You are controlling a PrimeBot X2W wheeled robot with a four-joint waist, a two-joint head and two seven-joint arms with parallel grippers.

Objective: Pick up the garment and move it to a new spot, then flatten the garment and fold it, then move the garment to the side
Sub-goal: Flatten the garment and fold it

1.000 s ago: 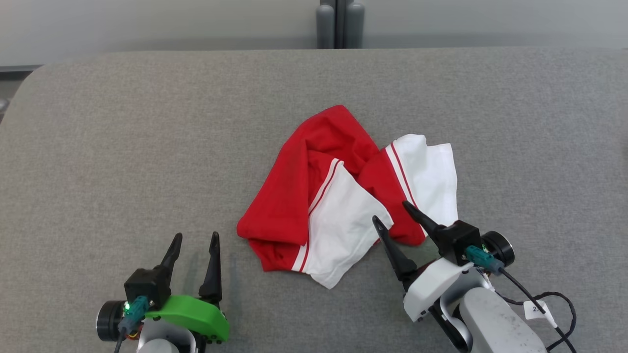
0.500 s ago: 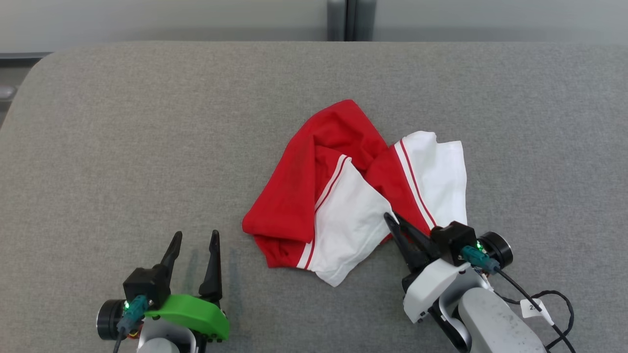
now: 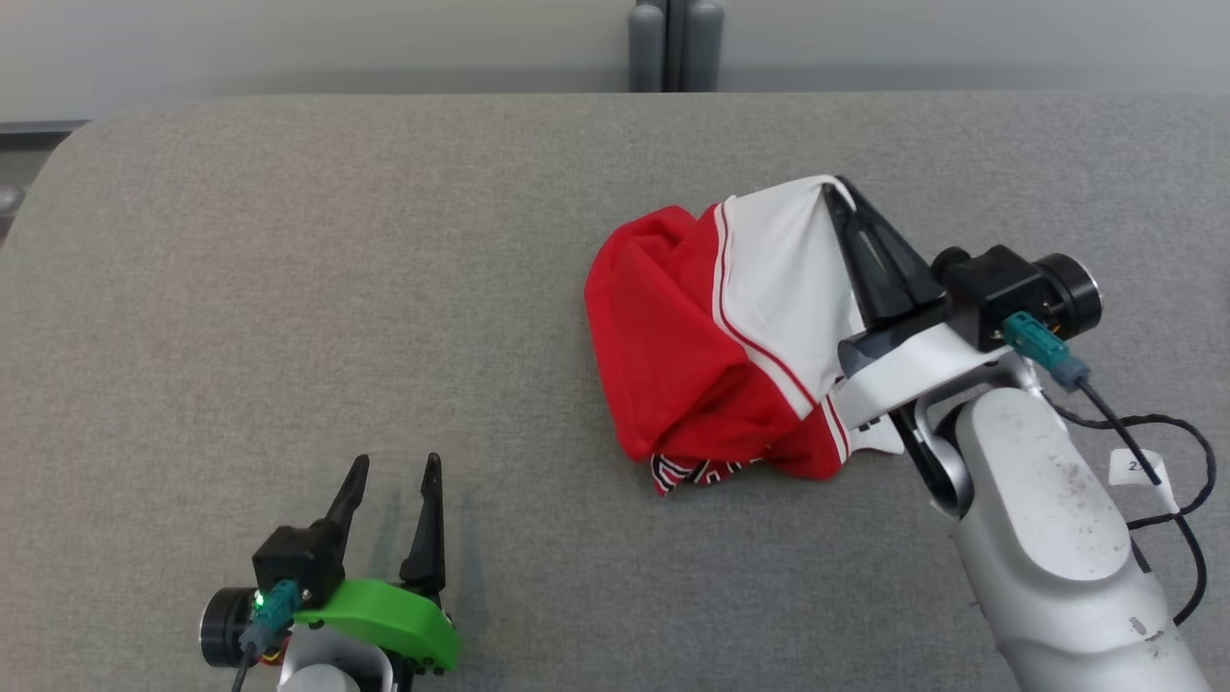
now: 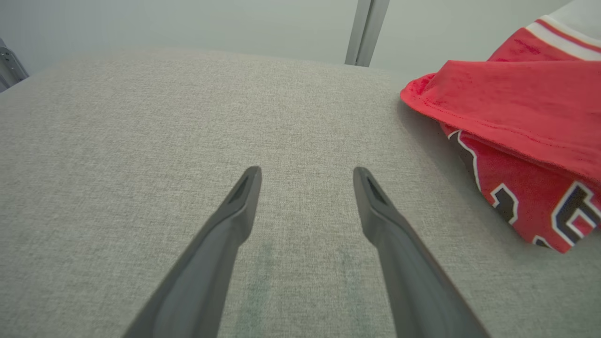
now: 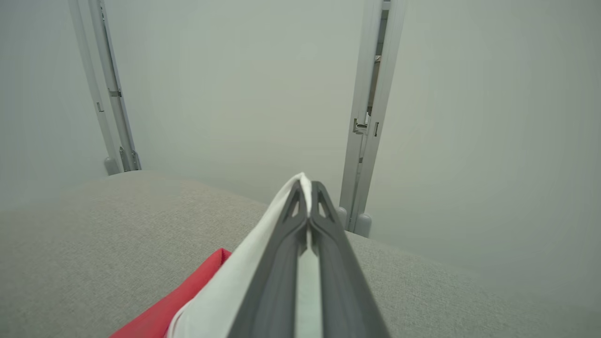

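Observation:
The garment (image 3: 711, 336) is a red and white shirt with striped trim and dark lettering low on its front (image 4: 526, 141). My right gripper (image 3: 838, 185) is shut on a white edge of it and holds it lifted, so the cloth hangs in a bunch down to the grey surface. In the right wrist view the white cloth (image 5: 235, 286) is pinched between the closed fingers of my right gripper (image 5: 307, 185). My left gripper (image 3: 396, 466) stands open near the front left, apart from the garment, with nothing between its fingers (image 4: 244, 197).
A grey fabric-covered table (image 3: 288, 288) stretches across the whole view, with a rounded far-left corner. Behind it stands a pale wall with a grey vertical post (image 3: 673, 43). A black cable with a white tag (image 3: 1139, 471) trails from my right arm.
My right gripper closed on the garment's white edge and lifted it up and away to the right, so the flat-lying cloth now hangs bunched. The left arm stayed put.

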